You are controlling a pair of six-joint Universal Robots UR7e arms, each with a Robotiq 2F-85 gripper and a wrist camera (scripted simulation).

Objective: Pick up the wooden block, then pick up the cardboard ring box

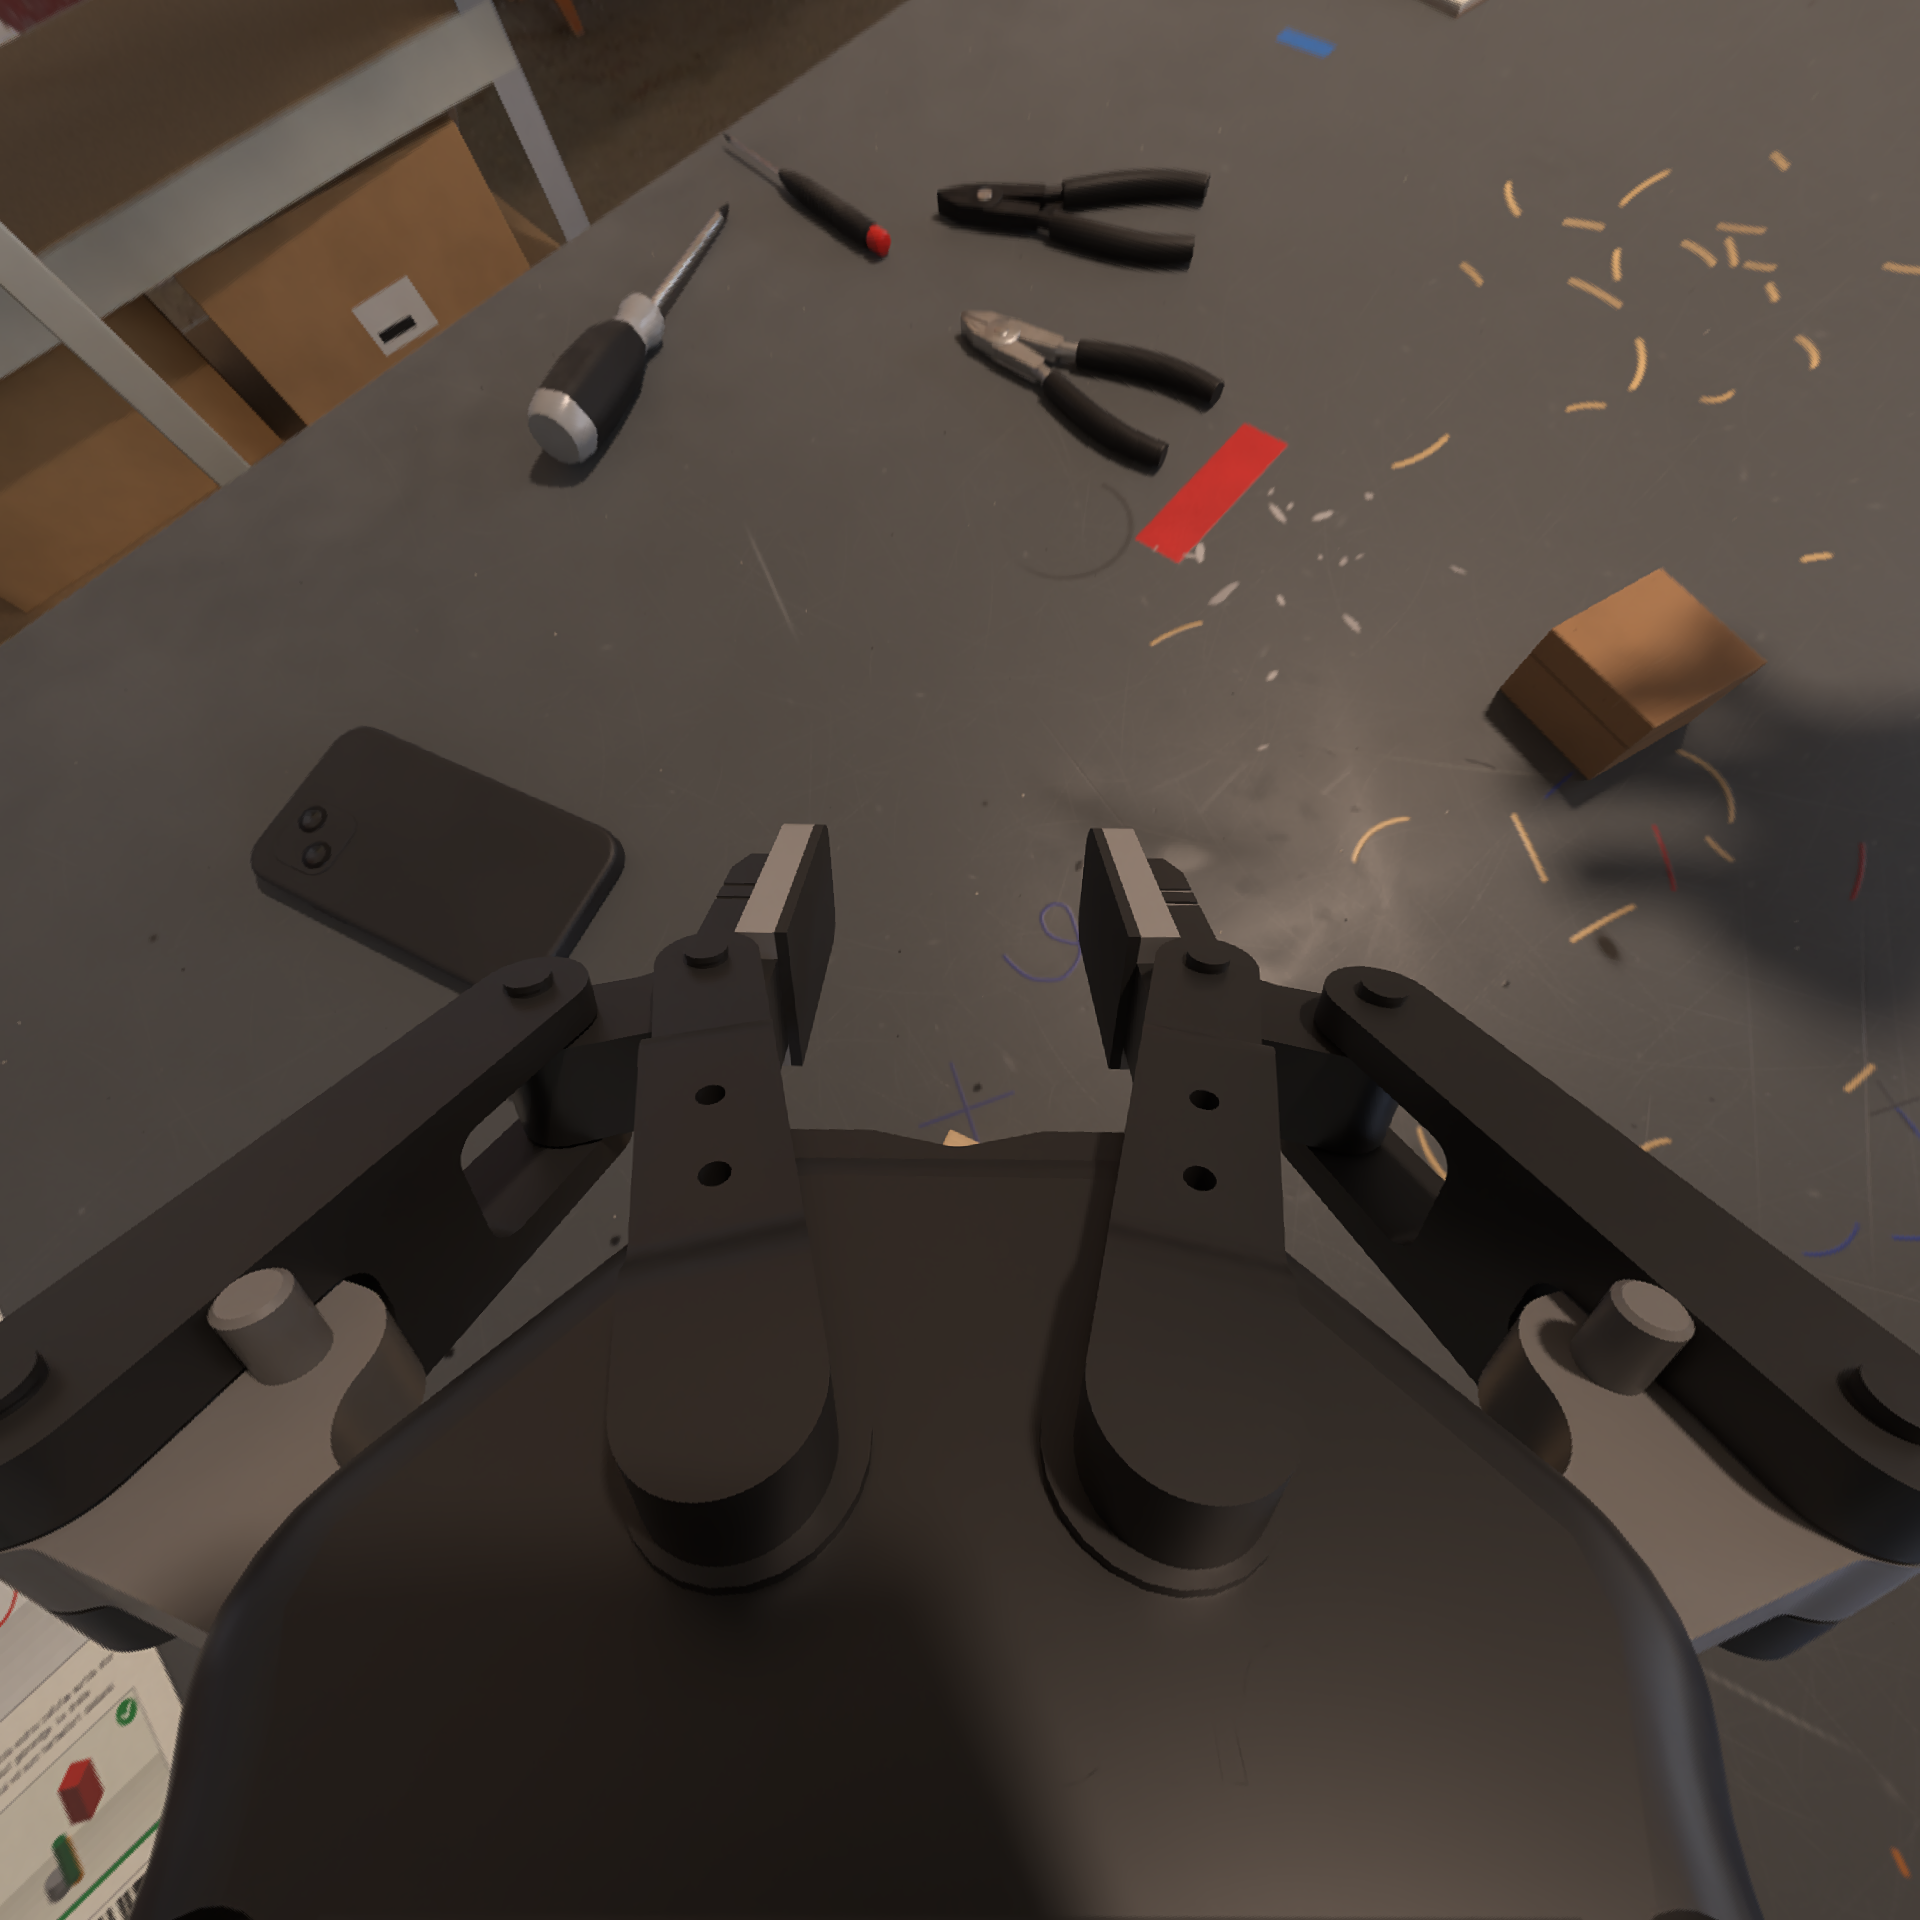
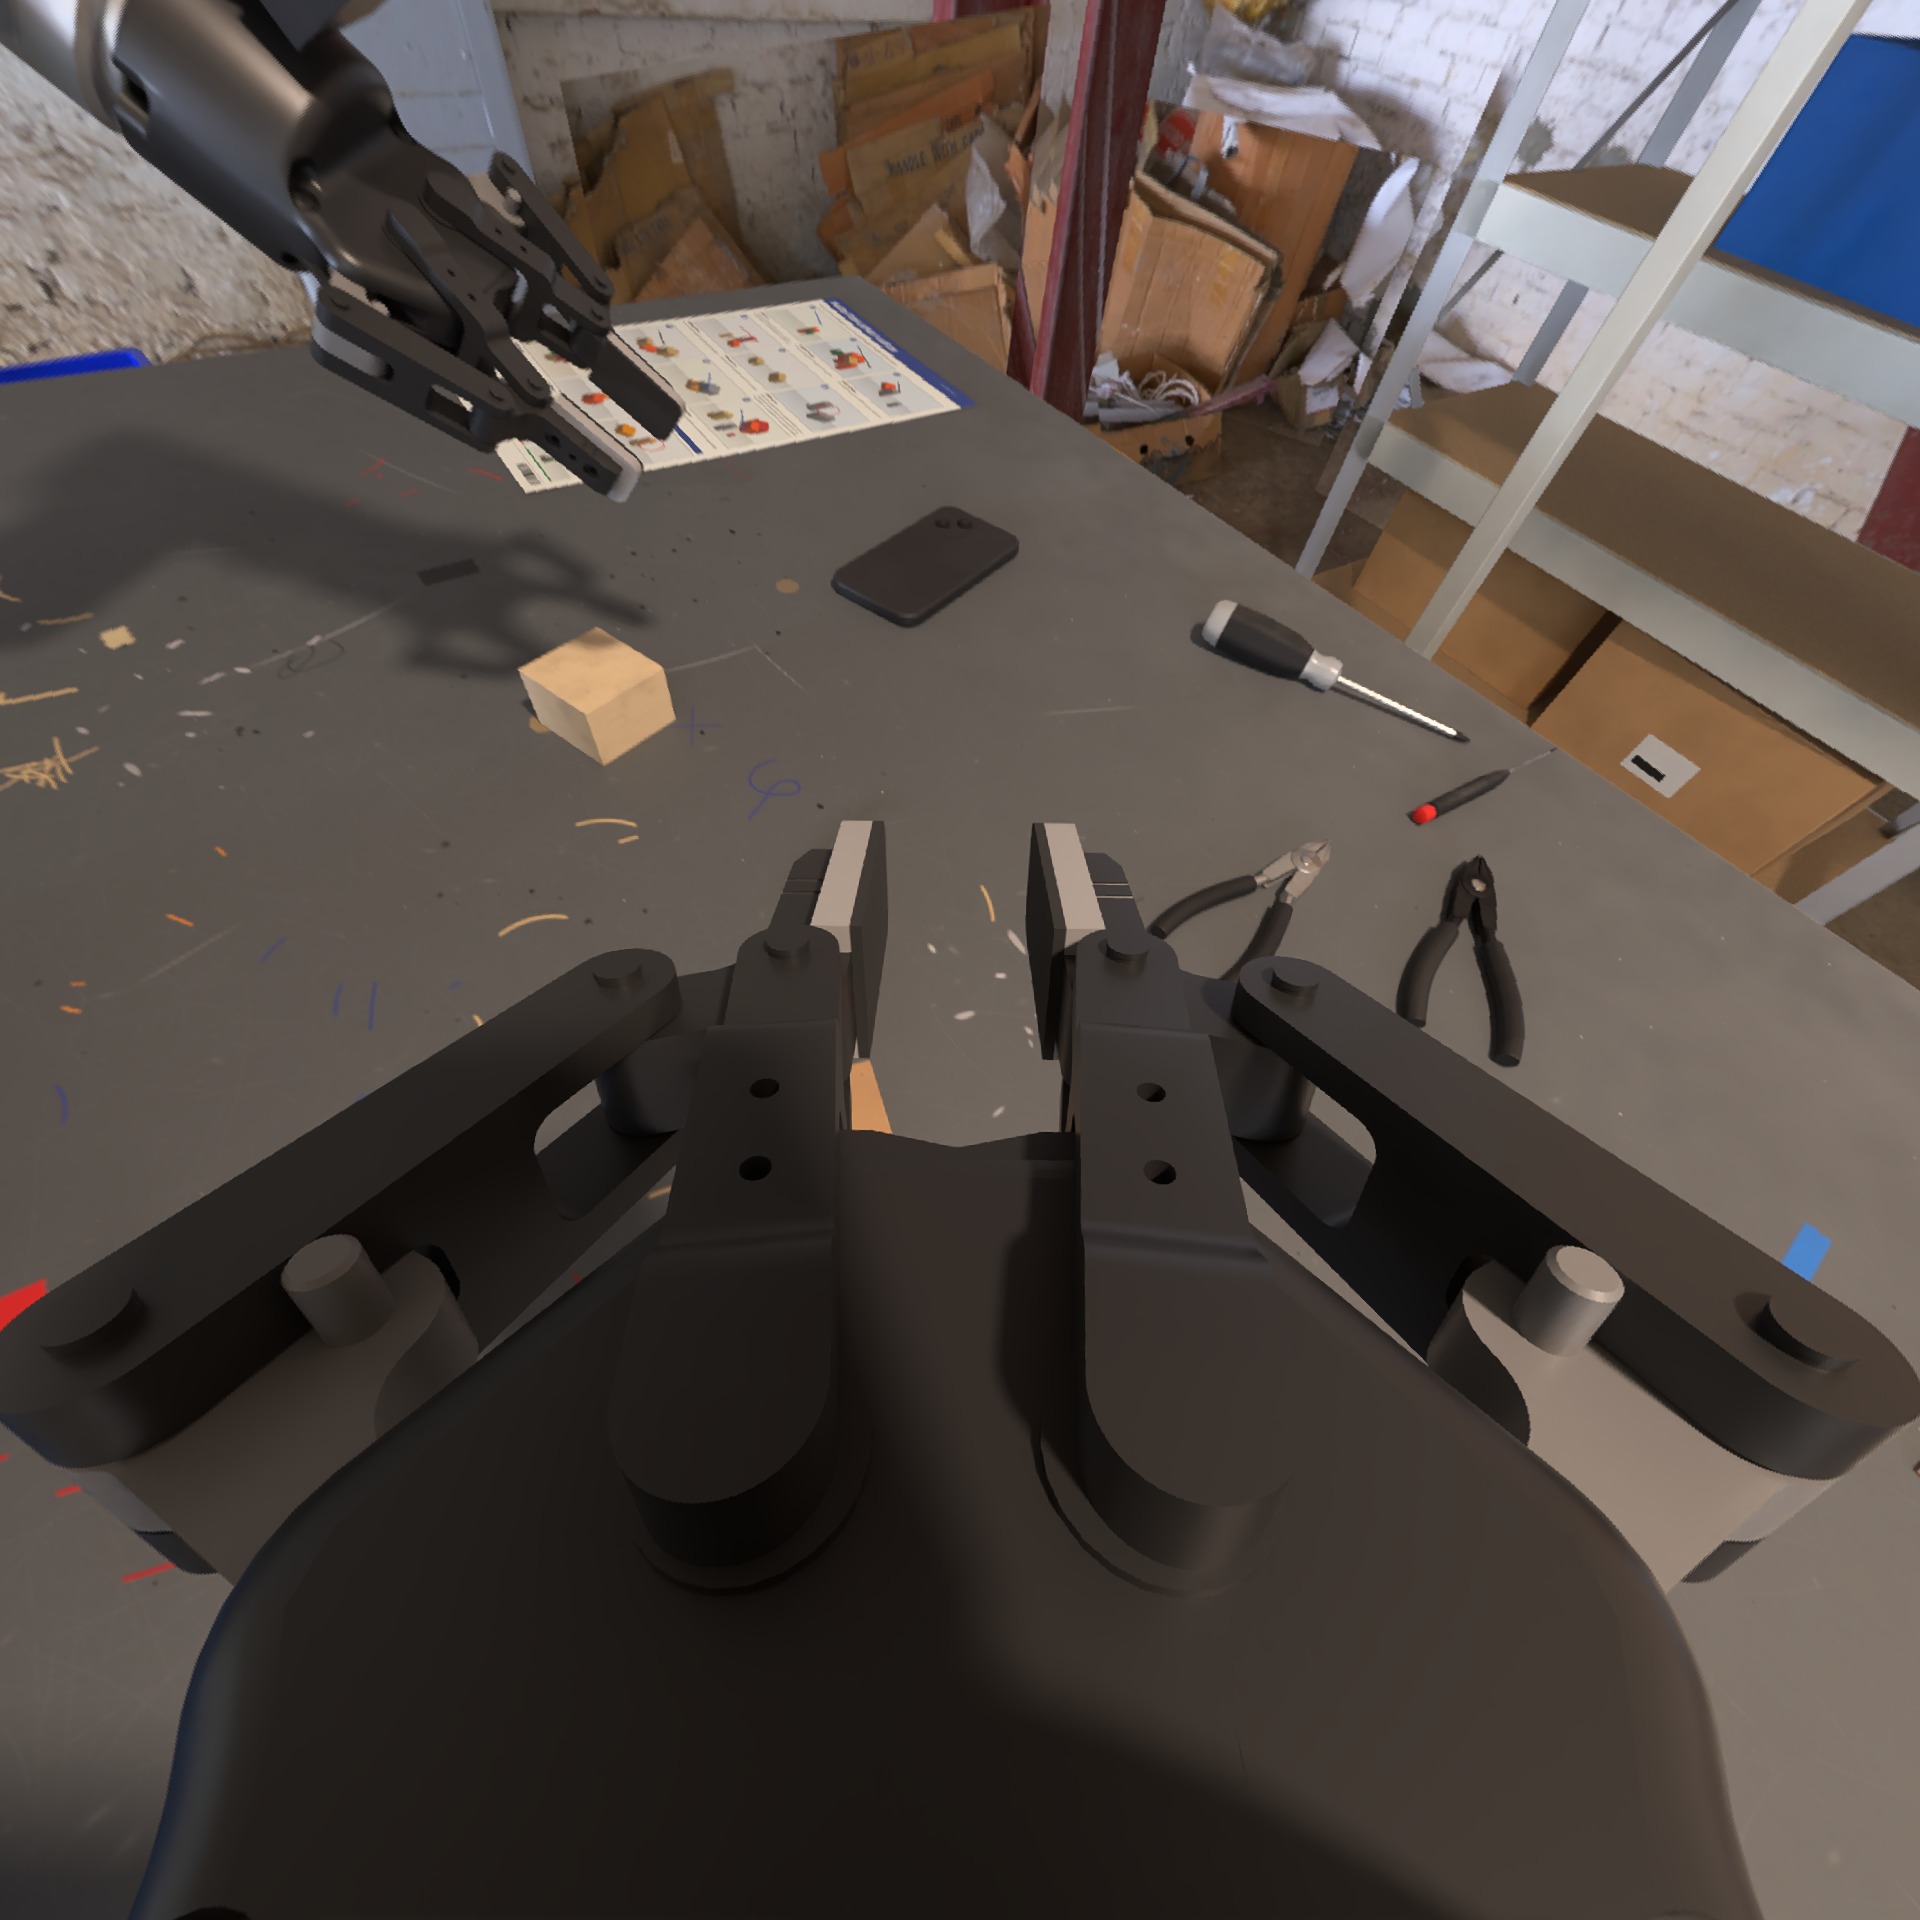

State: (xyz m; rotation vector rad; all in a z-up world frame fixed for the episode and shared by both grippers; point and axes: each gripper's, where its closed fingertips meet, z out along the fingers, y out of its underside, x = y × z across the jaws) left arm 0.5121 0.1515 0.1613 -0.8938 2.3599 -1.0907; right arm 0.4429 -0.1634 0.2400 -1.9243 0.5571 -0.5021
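Right wrist view is filled, largest first, by the dark grey scuffed worktable (image 2: 312, 935), on which everything lies. Far left, the left gripper (image 2: 613, 436) is seen hanging above the table, its fingers spread and nothing between them; its shadow falls just short of the pale wooden block (image 2: 595, 694). The block rests flat on the table, apart from all tools, far and left of the right gripper (image 2: 956, 883), whose pads are parted with table seen between them. A sliver of tan is seen low between the right fingers; what it belongs to cannot be told.

In the left wrist view the brown cardboard ring box (image 1: 1626, 670) is seen sitting on the table to the right, well apart from the left gripper's spread fingers, with a lid seam along its near side. A black smartphone (image 2: 925, 564) lies face down farther off, a black-and-silver screwdriver (image 2: 1320, 665) to its right, then two black-handled pliers (image 2: 1455, 956) and a thin red-tipped screwdriver (image 2: 1470, 795).

Neither object appears grasped, so the block pickup is judged to be the step in hand. It is best done by the left gripper: the wrist should be lowered straight over the block, the fingers squared to two opposite flat faces, and closure made only once both pads flank its middle, so the block is not nudged or twisted.
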